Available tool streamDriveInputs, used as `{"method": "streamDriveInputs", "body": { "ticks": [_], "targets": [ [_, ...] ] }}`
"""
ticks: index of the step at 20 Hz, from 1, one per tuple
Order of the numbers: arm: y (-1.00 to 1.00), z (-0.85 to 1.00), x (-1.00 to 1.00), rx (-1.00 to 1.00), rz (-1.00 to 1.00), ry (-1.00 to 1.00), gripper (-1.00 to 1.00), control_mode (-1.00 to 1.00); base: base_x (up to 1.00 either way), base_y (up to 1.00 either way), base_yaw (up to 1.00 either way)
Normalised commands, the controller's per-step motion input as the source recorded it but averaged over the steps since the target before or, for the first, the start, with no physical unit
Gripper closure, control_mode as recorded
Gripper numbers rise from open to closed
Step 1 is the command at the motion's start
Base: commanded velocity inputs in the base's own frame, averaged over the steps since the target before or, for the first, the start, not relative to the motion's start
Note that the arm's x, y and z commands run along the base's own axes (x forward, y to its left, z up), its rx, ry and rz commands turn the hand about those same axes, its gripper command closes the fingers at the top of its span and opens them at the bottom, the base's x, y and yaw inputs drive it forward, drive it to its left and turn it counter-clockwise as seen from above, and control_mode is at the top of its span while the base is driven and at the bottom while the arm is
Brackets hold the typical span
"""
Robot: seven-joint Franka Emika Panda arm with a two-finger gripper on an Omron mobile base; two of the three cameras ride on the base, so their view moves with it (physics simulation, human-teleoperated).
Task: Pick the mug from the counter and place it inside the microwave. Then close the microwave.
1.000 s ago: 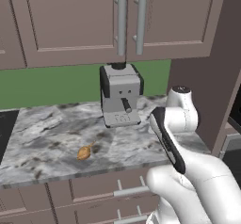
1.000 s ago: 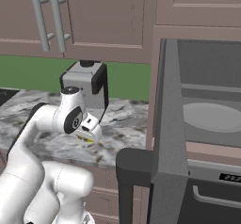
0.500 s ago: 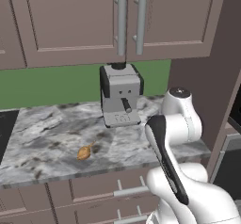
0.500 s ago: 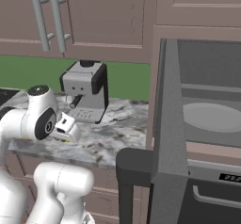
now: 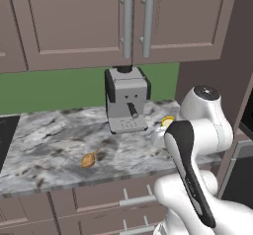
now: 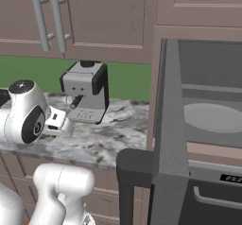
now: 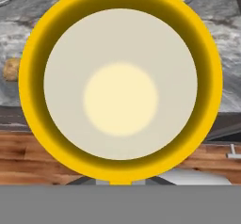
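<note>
**Mug up off the worktop, microwave door wide open**

So the yellow mug (image 7: pixel 120 84) is right up against the hand camera, mouth facing the lens, so you look straight down into its pale inside with a lighter round patch at the bottom. The jaws are clenched on the mug at its lower rim in that view; the fingertips themselves are hidden behind it, so I can't say exactly how they sit on it. Behind the mug there's marbled stone, then wood-look floor further down, so the mug looks lifted clear of the worktop.

From the left base view you can just catch a sliver of yellow (image 5: pixel 168 121) peeking out beside the white arm, near the right end of the worktop (image 5: pixel 54 145), just right of the coffee machine (image 5: pixel 126 100). The coffee machine sits toward the back edge, about mid-worktop. A small brown lumpy food item (image 5: pixel 89 159) lies nearer the front edge, left of the machine and well apart from the mug.

From the right base view the microwave (image 6: pixel 208 106) stands open past the right end of the worktop, round plate visible inside, its dark door (image 6: pixel 165 139) swung out toward the camera. Upper cabinets (image 5: pixel 133 21) with silver bar handles hang over it all.
</note>
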Motion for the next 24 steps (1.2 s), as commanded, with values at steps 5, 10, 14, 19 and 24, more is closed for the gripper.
{"method": "streamDriveInputs", "body": {
  "ticks": [5,10,14,19,24],
  "targets": [
    [0.04,0.26,-0.24,0.00,0.10,0.00,1.00,-1.00,0.00,0.00,0.00],
    [0.00,0.00,0.00,0.00,0.00,0.00,1.00,-1.00,0.00,0.00,0.00],
    [0.00,0.00,0.00,0.00,0.00,0.00,1.00,-1.00,0.00,0.00,0.00],
    [0.00,0.00,0.00,0.00,0.00,0.00,1.00,1.00,-0.18,0.00,0.00],
    [0.00,0.00,0.00,0.00,0.00,0.00,1.00,1.00,-0.64,0.24,-0.24]
  ]
}}
